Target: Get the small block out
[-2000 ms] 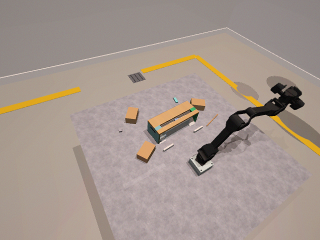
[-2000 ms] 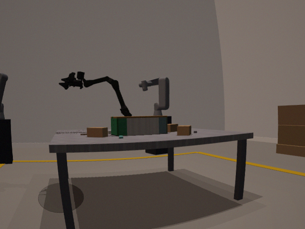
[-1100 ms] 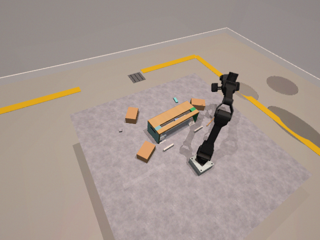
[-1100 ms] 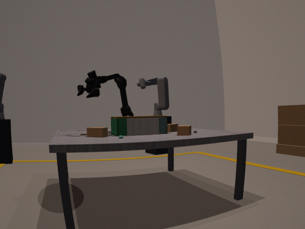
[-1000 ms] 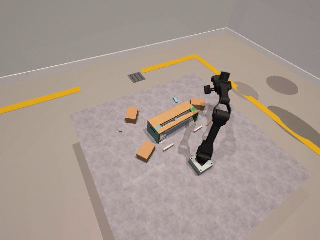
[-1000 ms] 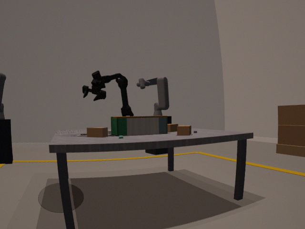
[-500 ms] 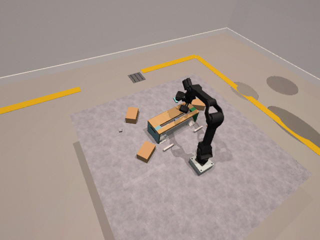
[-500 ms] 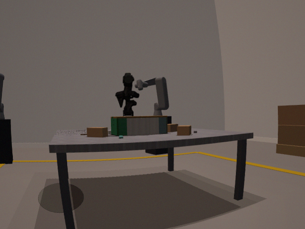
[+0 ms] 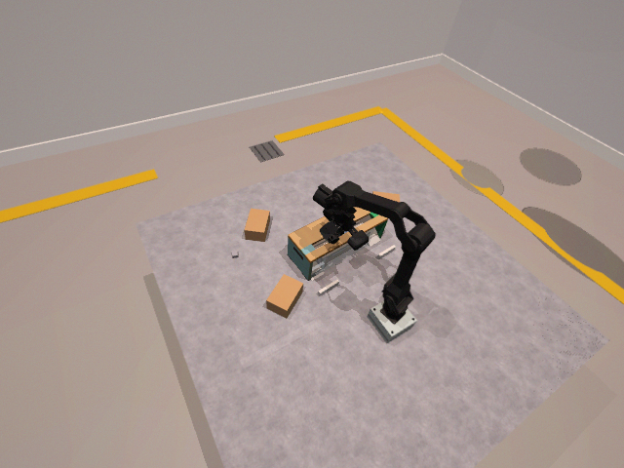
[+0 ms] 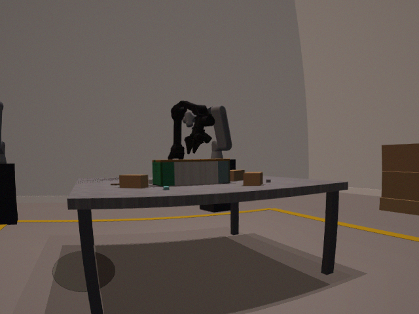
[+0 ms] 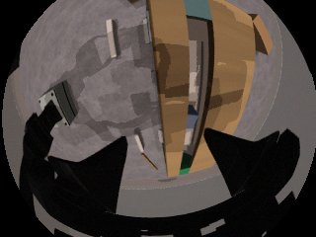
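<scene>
The long box (image 9: 304,235) (image 10: 196,173) (image 11: 169,46) lies on the table (image 9: 352,382) (image 10: 209,195). It has a tan top with a slot along it, a teal end and a green end. My gripper (image 9: 344,237) (image 10: 193,148) (image 11: 166,137) is open and empty. It hangs just above the box top, pointing down, nearer the green end. In the wrist view pale and bluish patches show through the slot (image 11: 192,102); I cannot tell which one is the block. The clear front is hidden from the wrist view.
Tan cartons lie around the box: one (image 9: 256,223), a second (image 9: 285,294), a third (image 10: 253,178). Two white sticks (image 9: 328,288) (image 9: 387,250) lie in front of the box. A small grey cube (image 9: 234,253) and a teal piece (image 10: 165,188) lie loose. My base (image 9: 393,322) stands near.
</scene>
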Controlling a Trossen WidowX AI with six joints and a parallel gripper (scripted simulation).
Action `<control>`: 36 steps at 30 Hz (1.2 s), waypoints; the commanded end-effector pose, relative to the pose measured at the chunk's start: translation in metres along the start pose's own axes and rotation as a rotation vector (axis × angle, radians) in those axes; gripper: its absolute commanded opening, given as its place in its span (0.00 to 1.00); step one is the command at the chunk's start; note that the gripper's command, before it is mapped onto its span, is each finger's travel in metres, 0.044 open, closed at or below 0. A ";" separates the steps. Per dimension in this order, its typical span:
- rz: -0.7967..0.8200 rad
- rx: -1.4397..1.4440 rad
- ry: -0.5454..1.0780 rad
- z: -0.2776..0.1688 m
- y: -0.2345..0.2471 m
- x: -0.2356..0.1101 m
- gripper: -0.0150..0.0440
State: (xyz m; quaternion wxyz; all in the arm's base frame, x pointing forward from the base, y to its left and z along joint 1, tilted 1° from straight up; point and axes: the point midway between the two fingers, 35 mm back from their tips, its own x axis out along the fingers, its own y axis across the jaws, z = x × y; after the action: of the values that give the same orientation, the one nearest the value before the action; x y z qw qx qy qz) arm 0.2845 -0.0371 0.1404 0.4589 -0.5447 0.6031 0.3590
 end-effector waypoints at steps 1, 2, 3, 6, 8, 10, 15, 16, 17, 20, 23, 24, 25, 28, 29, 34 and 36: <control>0.018 -0.045 0.016 0.002 0.006 0.001 0.93; 0.018 -0.045 0.016 0.002 0.006 0.001 0.93; 0.018 -0.045 0.016 0.002 0.006 0.001 0.93; 0.018 -0.045 0.016 0.002 0.006 0.001 0.93; 0.018 -0.045 0.016 0.002 0.006 0.003 0.93; 0.018 -0.045 0.016 0.003 0.006 0.006 0.93; 0.018 -0.045 0.016 0.006 0.005 0.014 0.93; 0.018 -0.045 0.016 0.006 0.005 0.015 0.93; 0.018 -0.045 0.016 0.006 0.005 0.017 0.93; 0.018 -0.045 0.016 0.008 0.005 0.022 0.93; 0.018 -0.045 0.016 0.009 0.005 0.027 0.93; 0.018 -0.045 0.016 0.010 0.005 0.028 0.93; 0.018 -0.045 0.016 0.010 0.005 0.030 0.93; 0.018 -0.045 0.016 0.011 0.005 0.035 0.93; 0.018 -0.045 0.016 0.012 0.005 0.036 0.93; 0.018 -0.045 0.016 0.014 0.005 0.044 0.93; 0.018 -0.045 0.016 0.015 0.005 0.047 0.93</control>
State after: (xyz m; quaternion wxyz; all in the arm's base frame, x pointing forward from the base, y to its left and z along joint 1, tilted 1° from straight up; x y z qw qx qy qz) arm 0.2849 -0.0369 0.0981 0.4436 -0.5525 0.6012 0.3694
